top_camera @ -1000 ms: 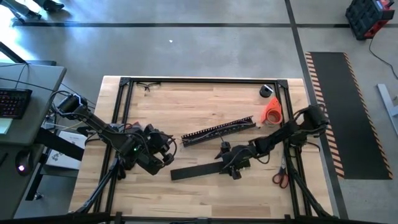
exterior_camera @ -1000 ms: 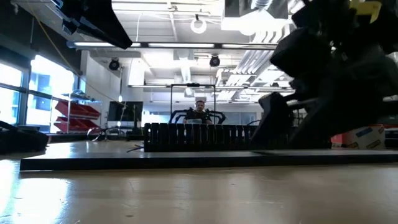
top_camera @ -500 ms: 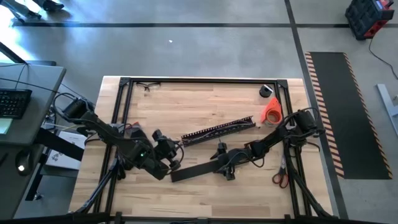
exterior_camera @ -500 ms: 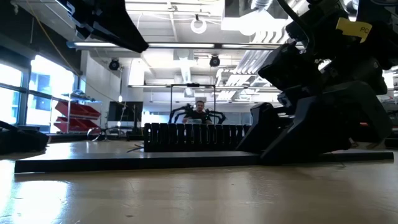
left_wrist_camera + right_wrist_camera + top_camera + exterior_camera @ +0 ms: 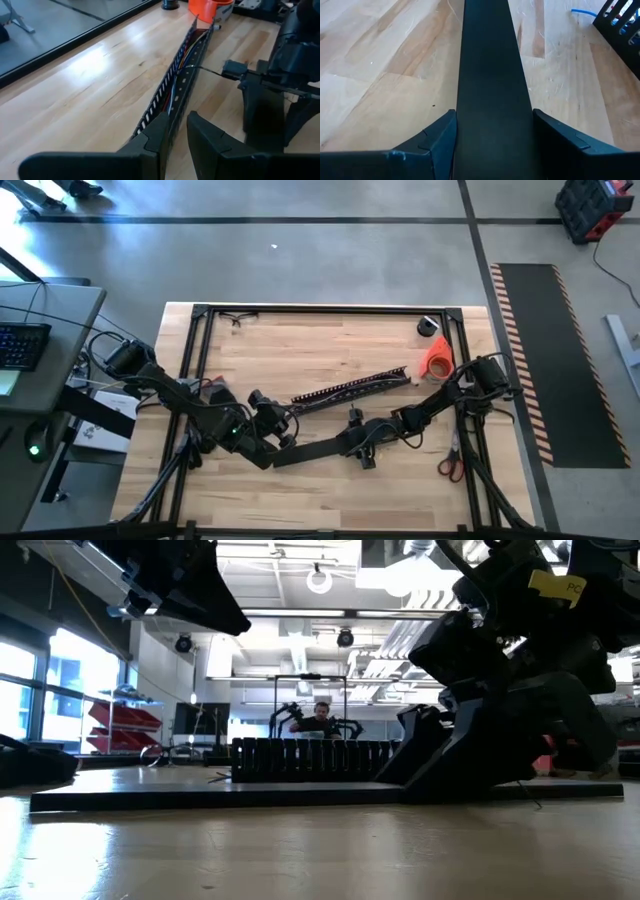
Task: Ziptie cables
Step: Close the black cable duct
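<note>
Your left gripper [image 5: 175, 134] has its jaws slightly apart at the near end of the slotted channel [image 5: 179, 80], which runs away across the wooden table [image 5: 90, 75]. The cables [image 5: 183, 59] lie inside the channel. At its far end you see an orange object [image 5: 210, 8], and the other arm [image 5: 285, 80] stands just beside the channel.

We are seeing pale wood worktop [image 5: 320, 350] carrying slotted black channel [image 5: 350, 391] lying diagonally mid-table, flat black strip [image 5: 315, 450] lying just in front of it, orange cup [image 5: 437, 358] and small dark roll [image 5: 429, 326] sitting near far right corner, scissors [image 5: 450, 466] resting at right edge.
</note>
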